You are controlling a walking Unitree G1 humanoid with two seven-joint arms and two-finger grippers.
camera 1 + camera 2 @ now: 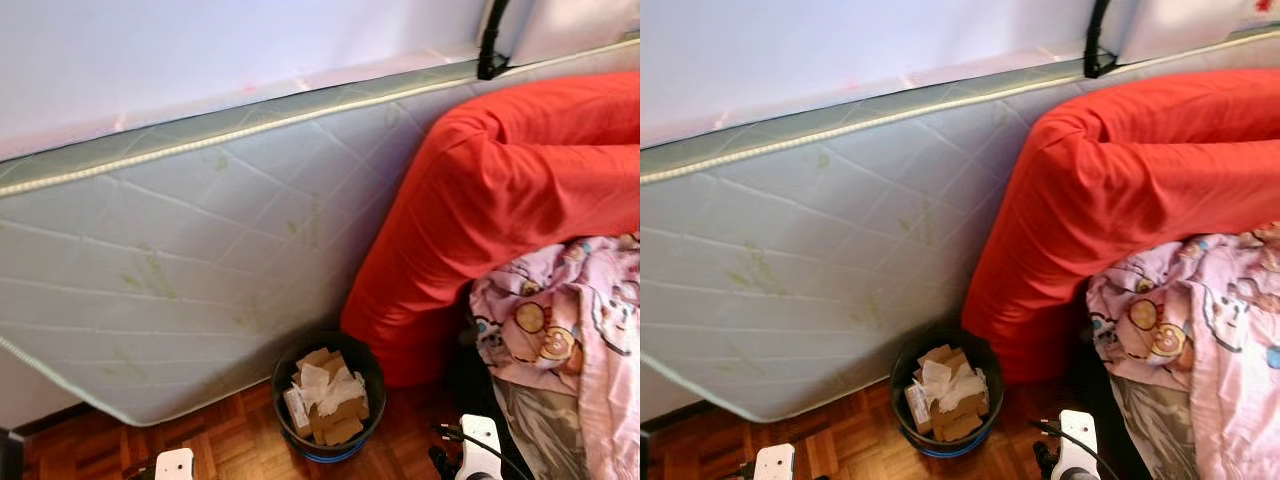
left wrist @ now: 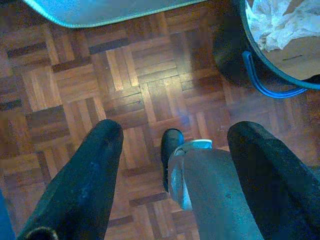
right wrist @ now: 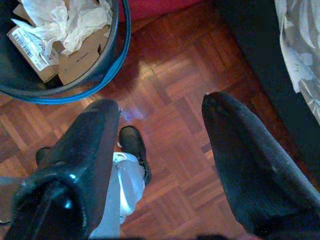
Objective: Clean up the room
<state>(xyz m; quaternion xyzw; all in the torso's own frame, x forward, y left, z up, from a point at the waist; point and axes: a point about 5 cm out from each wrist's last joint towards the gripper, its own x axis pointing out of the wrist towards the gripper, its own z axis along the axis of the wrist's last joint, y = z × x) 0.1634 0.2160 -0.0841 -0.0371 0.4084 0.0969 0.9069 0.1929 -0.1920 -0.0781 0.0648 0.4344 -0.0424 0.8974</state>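
With both the left tool [image 2: 172, 150] and right tool [image 3: 162, 120] spread and empty, we risk kicking over the full bin [image 1: 328, 396] at our feet.

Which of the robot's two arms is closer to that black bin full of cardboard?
Probably the right. The right end effector hangs open above the floor just beside the black bin; the left end effector, also open, hangs slightly further off on its other side.
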